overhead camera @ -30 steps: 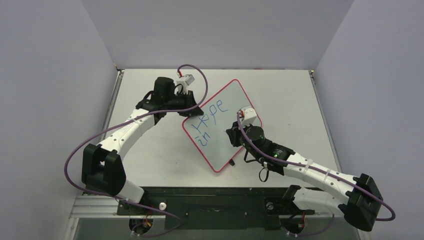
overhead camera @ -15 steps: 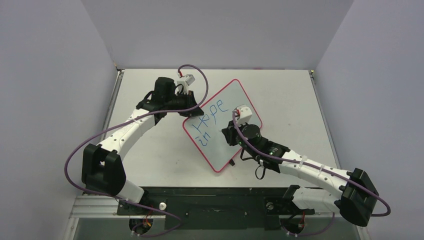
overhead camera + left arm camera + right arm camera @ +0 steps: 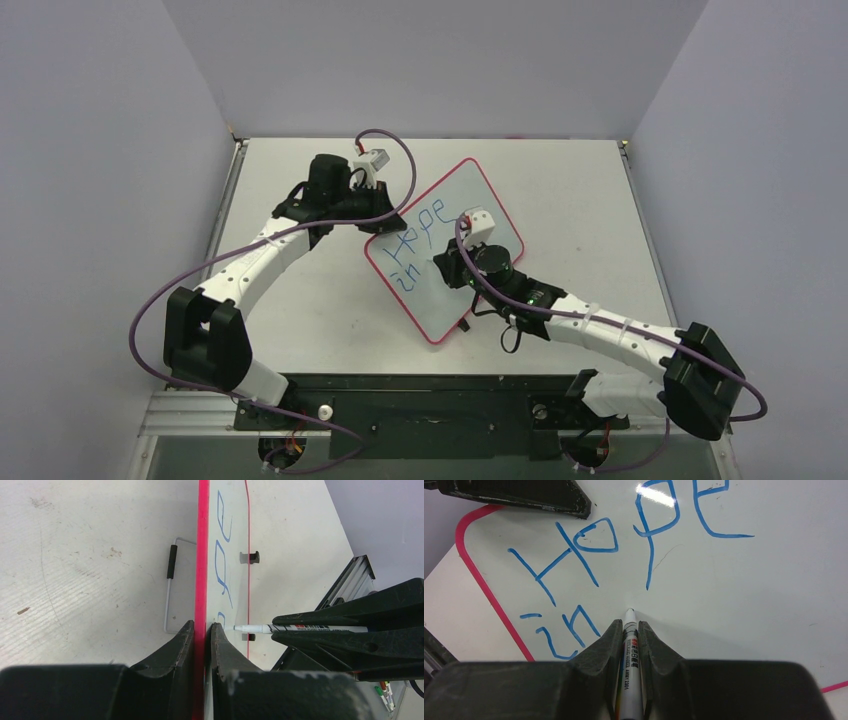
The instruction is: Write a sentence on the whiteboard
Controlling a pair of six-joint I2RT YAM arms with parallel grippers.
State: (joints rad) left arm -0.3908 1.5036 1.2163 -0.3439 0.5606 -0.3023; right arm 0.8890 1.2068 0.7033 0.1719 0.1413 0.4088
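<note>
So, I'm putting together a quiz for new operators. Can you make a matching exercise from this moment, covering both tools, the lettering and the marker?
Things:
1. left tool
2. right tool
3. sentence
4. marker

States:
a. blue, reads "Hope in"
b. shut on the red-pink edge of the whiteboard
c. white tip pointing at the board, just below the "p"
d. shut on the marker

Pairs: 1-b; 2-d; 3-a; 4-c

We're seeing a glossy white rectangular whiteboard (image 3: 462,195), its thin rim red-pink, blue hand-drawn marker lettering (image 3: 650,555) across it, a slim white marker pen (image 3: 629,645) printed black, and a pale, grey-scuffed desk (image 3: 75,555).
</note>
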